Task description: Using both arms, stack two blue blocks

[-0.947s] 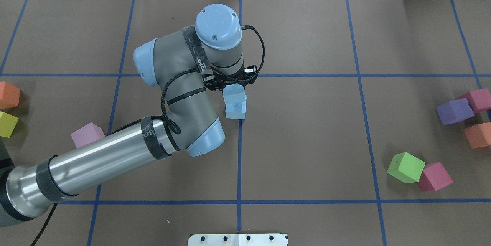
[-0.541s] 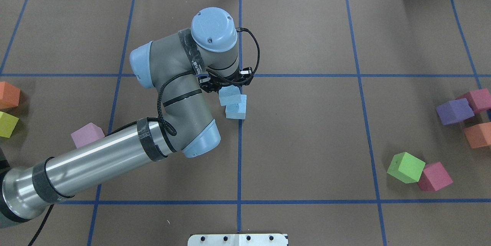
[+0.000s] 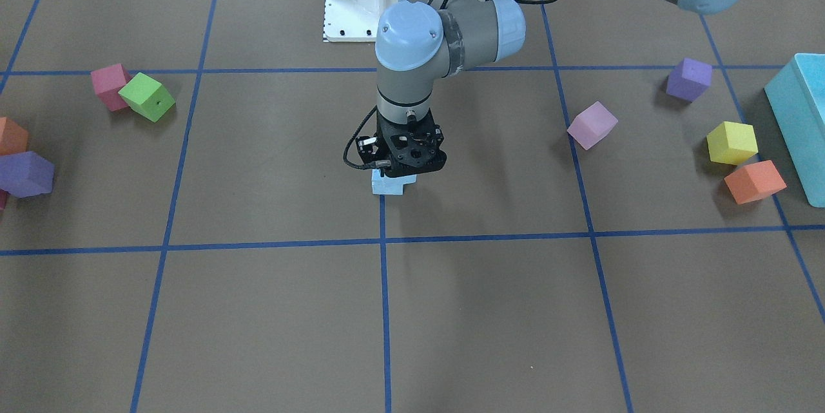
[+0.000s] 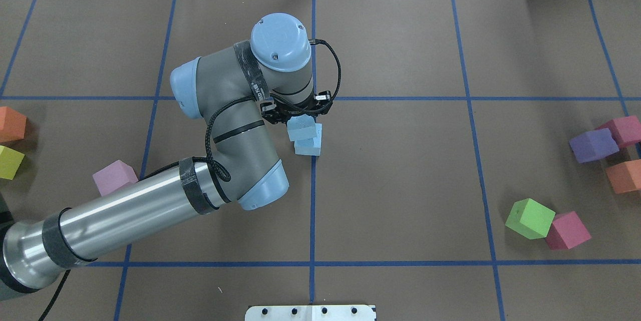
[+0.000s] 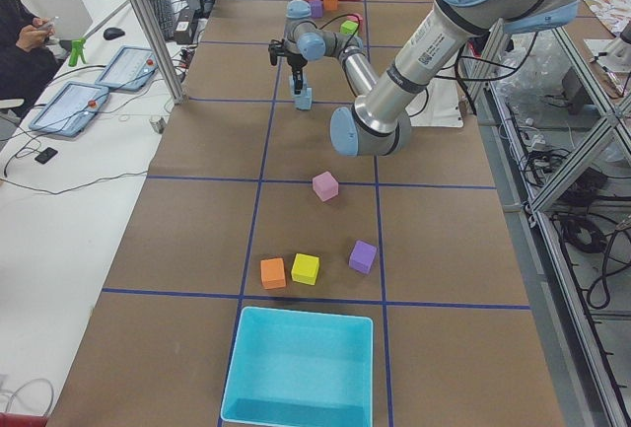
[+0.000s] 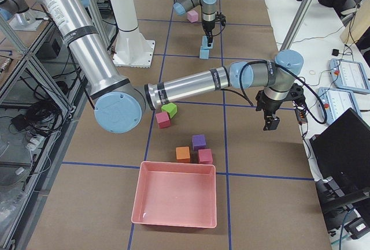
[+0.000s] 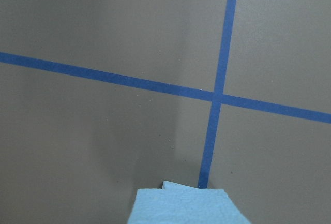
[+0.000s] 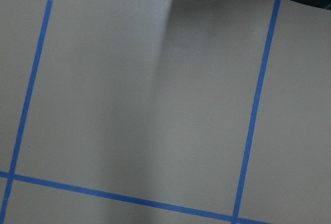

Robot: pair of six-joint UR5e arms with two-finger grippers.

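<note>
Lower blue block (image 4: 309, 147) is sitting on the blue tape line (image 4: 312, 201); upper blue block (image 4: 301, 128) is hanging over it, offset toward 11 o'clock, with the left gripper (image 4: 299, 119) clamping it. Best move, I judge: nudging toward 5 o'clock to square the 2 blocks, then lowering and releasing gently. Right gripper (image 6: 270, 122) is hovering well apart at 3 o'clock, jaws cannot be told.

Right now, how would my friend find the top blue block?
Find the big grey left arm reaching to the middle of the table. Under its black left gripper are the only two small light-blue blocks, stacked. The top block is the one in the gripper, turned crooked on the bottom block.
</note>
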